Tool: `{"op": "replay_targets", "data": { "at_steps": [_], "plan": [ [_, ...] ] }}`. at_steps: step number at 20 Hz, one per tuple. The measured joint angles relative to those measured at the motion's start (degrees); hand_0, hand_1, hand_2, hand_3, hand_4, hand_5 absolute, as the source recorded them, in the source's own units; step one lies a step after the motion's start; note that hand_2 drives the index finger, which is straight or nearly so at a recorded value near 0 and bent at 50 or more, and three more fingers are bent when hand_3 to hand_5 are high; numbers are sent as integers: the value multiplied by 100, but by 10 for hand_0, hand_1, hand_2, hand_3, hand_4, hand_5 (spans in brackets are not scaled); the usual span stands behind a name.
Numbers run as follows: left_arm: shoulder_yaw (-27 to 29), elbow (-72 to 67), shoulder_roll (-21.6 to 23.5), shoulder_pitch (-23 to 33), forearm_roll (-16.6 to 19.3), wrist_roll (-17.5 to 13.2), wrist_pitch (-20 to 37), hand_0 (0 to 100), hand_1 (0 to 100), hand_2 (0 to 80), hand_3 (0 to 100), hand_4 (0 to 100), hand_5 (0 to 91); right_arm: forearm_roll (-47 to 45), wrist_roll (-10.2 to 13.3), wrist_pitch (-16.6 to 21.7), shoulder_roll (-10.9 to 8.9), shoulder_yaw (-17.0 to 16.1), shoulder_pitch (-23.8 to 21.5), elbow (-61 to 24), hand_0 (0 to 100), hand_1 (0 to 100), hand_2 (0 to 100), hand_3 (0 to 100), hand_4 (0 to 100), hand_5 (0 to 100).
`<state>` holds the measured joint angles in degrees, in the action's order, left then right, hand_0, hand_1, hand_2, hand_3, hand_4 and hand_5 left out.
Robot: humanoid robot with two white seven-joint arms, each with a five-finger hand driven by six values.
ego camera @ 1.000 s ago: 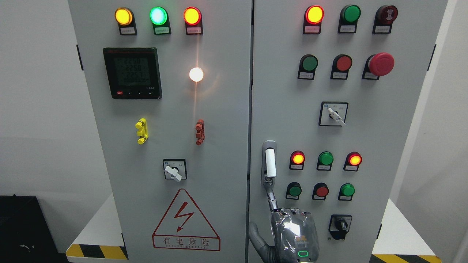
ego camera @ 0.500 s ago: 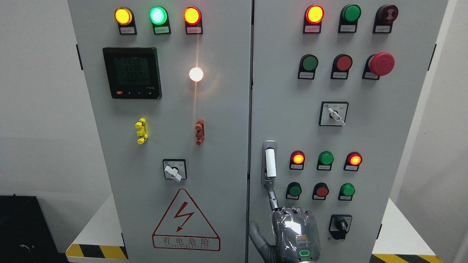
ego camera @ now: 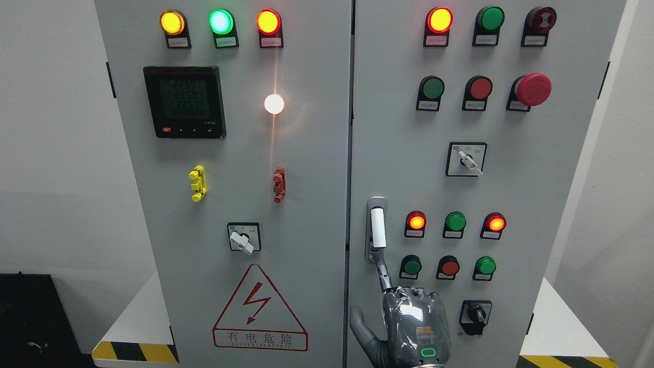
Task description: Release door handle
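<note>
You see one hand (ego camera: 409,327) at the bottom edge, right of the middle, in front of the right door (ego camera: 511,179) of the cabinet. Its arm is hidden, but you can tell that it is your right hand. One finger (ego camera: 381,270) points up and its tip touches the lower end of the handle (ego camera: 377,228). The thumb sticks out to the left. The other fingers look curled; nothing is grasped. The handle stands upright on the left edge of that door.
</note>
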<state>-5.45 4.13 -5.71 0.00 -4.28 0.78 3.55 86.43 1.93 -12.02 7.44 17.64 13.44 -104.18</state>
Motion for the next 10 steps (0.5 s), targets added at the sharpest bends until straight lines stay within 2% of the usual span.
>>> {"op": "replay_targets", "data": {
  "at_steps": [3,5,10],
  "plan": [
    [0,0,0,0,-1,0,0,120,556,0,0,0,0,-10,1,8,-4,-3,-35,-75,473,248,228,1000,968,985],
    [0,0,0,0,-2,0,0,120,556,0,0,0,0,-15,3,25,-7,-4,-81,-136,479,257,355,998,969,986],
    [0,0,0,0,-2,0,0,120,556,0,0,0,0,-28,17,34,-18,-4,-319,-356,511,271,504,999,968,978]
  ]
}}
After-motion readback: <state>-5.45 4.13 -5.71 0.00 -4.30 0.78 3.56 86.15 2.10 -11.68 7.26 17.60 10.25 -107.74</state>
